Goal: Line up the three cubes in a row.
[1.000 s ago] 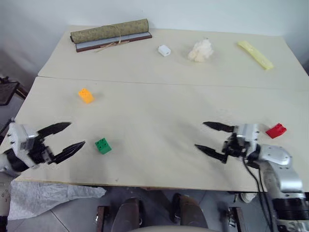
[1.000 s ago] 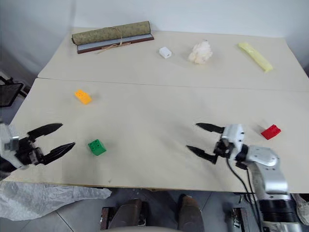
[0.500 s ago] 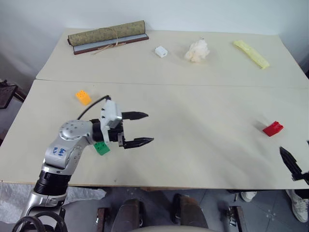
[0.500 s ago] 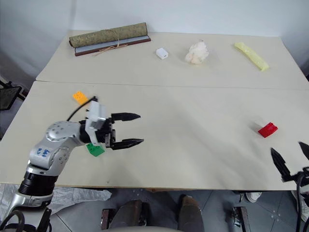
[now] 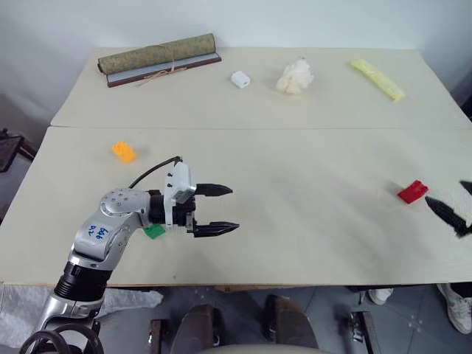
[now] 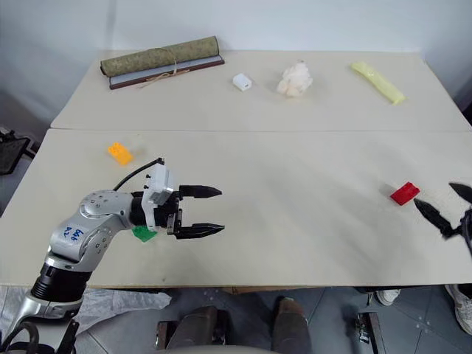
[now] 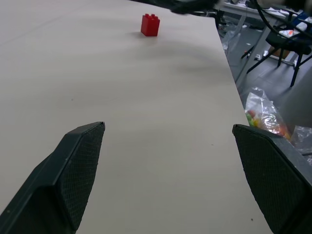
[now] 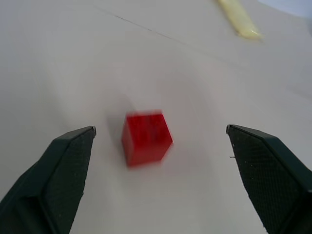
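Note:
The orange-yellow cube (image 5: 123, 151) lies at the table's left. The green cube (image 5: 154, 231) sits nearer the front, partly hidden behind my left wrist. My left gripper (image 5: 233, 208) stands open just right of it, pointing right across the table, nothing between its fingers (image 7: 73, 170). The red cube (image 5: 412, 191) lies far right, and it is small and distant in the left wrist view (image 7: 150, 24). My right gripper (image 5: 446, 193) is open at the right edge, just short of the red cube (image 8: 146, 137), which sits ahead of and between its spread fingers (image 8: 63, 175), apart from both.
At the back of the table lie a rolled mat (image 5: 158, 57), a small white block (image 5: 240, 79), a white fluffy wad (image 5: 294, 76) and a pale yellow strip (image 5: 377, 79). A seam (image 5: 295, 128) crosses the table. A chair and a plastic bag (image 7: 263, 114) sit beyond the right edge.
My left gripper swung in from the table's left edge to the right, past the green cube. My right gripper swung out to the right, ending beside the red cube. Both stayed open.

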`<state>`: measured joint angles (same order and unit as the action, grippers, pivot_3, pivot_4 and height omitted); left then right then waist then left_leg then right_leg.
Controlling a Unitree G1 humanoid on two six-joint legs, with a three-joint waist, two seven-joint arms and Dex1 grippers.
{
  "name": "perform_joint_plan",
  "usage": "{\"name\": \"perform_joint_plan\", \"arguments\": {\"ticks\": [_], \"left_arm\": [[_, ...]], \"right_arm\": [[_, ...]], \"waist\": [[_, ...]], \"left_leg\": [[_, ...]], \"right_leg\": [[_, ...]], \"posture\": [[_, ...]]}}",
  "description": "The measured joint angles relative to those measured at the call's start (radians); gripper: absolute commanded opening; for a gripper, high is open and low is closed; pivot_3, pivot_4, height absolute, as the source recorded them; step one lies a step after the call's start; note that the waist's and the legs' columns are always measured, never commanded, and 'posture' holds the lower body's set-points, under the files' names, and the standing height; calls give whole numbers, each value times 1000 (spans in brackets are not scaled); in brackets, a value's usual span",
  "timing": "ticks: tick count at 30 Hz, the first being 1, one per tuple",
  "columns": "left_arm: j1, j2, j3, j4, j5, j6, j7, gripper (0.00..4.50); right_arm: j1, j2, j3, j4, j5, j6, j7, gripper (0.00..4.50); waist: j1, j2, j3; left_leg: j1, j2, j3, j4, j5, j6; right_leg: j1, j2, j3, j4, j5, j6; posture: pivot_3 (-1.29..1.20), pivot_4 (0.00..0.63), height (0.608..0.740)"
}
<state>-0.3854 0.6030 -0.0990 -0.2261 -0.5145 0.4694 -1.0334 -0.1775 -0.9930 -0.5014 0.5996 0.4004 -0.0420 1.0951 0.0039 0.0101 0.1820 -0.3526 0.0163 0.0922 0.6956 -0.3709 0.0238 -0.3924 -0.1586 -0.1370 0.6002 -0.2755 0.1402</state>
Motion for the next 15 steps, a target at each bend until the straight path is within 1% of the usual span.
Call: {"name": "perform_joint_plan", "arguments": {"ticks": [2, 5, 8, 12, 15], "left_arm": [[3, -19, 2, -2, 7, -10, 10, 4460], [8, -45, -1, -6, 7, -27, 16, 4460], [12, -49, 0, -11, 8, -38, 14, 4460], [19, -47, 3, -11, 8, -50, 12, 4460], [27, -42, 9, -11, 8, -69, 1, 4500]], "right_arm": [[-139, -21, 90, 141, -58, 0, 58, 4500], [-297, -26, 199, 293, -143, -5, 99, 4500], [-409, -32, 271, 397, -210, -3, 135, 4500], [-477, -33, 329, 486, -269, -25, 140, 4500], [-521, -33, 369, 544, -313, -25, 158, 3940]], "waist": [[-2, 0, 0], [-7, 0, 0], [-6, 0, 0], [-5, 0, 0], [-8, 0, 0]], "left_leg": [[-2, -1, 1, 1, 0, 0], [-2, -1, 1, 2, 0, 0], [-2, 0, 1, 2, 0, 0], [-3, -1, 1, 2, 0, 0], [-3, 0, 1, 2, 0, 0]], "right_leg": [[0, 0, 1, -2, 0, 1], [0, 0, 1, -3, 1, 1], [0, 0, 0, -2, 1, 1], [0, -1, 0, -3, 1, 2], [0, 0, 0, -3, 1, 2]], "posture": [[0, 150, 740], [0, 150, 740], [0, 150, 740], [0, 150, 740], [0, 150, 740]]}}
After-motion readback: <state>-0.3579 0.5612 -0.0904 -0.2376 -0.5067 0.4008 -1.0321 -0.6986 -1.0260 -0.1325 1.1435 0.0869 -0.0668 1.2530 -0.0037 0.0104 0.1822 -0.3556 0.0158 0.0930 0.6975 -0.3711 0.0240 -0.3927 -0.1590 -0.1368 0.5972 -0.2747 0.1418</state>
